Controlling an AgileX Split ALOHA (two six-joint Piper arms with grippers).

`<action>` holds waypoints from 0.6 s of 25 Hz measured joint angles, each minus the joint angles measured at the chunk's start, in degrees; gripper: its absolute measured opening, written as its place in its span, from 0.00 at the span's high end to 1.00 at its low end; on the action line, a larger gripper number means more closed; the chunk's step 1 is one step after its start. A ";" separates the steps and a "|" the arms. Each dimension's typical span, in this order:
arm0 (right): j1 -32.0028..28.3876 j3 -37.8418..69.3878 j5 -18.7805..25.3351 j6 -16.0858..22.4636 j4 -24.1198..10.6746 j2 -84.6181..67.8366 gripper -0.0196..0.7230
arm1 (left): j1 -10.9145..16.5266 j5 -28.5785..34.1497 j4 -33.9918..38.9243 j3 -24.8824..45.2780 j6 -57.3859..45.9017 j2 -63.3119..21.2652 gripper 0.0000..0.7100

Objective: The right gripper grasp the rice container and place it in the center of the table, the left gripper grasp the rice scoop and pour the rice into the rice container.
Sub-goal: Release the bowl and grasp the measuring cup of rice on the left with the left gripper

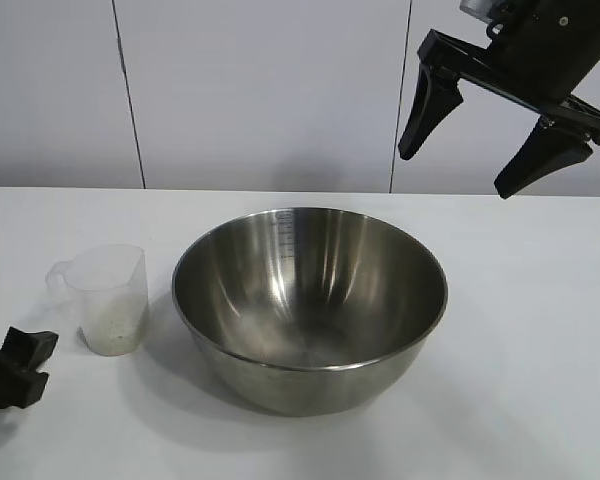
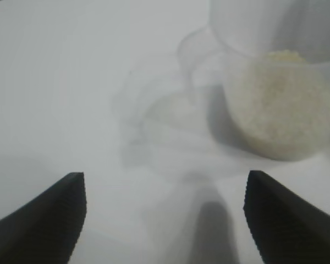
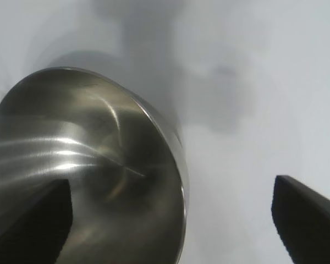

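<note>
While rice scoop (image 1: 108,298) sits beside rice container (image 1: 310,305), left gripper (image 1: 15,368) fingers spread, empty; right gripper (image 1: 500,140) likewise

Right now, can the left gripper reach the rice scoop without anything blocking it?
Probably yes. The left gripper is open, low beside the rice scoop, with only bare table between them.

Bare table (image 1: 540,330) lies right of the rice container (image 1: 310,305); the rice scoop (image 1: 108,298) crowds its left.
</note>
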 joint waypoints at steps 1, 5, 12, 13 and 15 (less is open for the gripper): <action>0.00 0.00 0.00 0.00 0.00 0.00 0.05 | 0.00 0.00 -0.28 -0.33 0.00 0.67 0.20; 0.00 0.00 0.00 -0.02 0.00 0.00 0.05 | 0.00 -0.65 -0.42 -2.15 0.00 3.30 0.20; 0.00 0.00 0.11 -0.20 0.00 0.00 0.05 | 0.00 -1.80 -1.18 -5.75 -0.05 5.63 0.20; 0.00 0.00 0.11 -0.19 0.00 0.00 0.05 | 0.00 -1.69 -1.91 -6.21 -0.05 5.76 0.20; 0.00 0.00 0.17 -0.19 0.00 0.00 0.05 | 0.00 -1.17 -3.72 -7.03 -0.05 5.81 0.20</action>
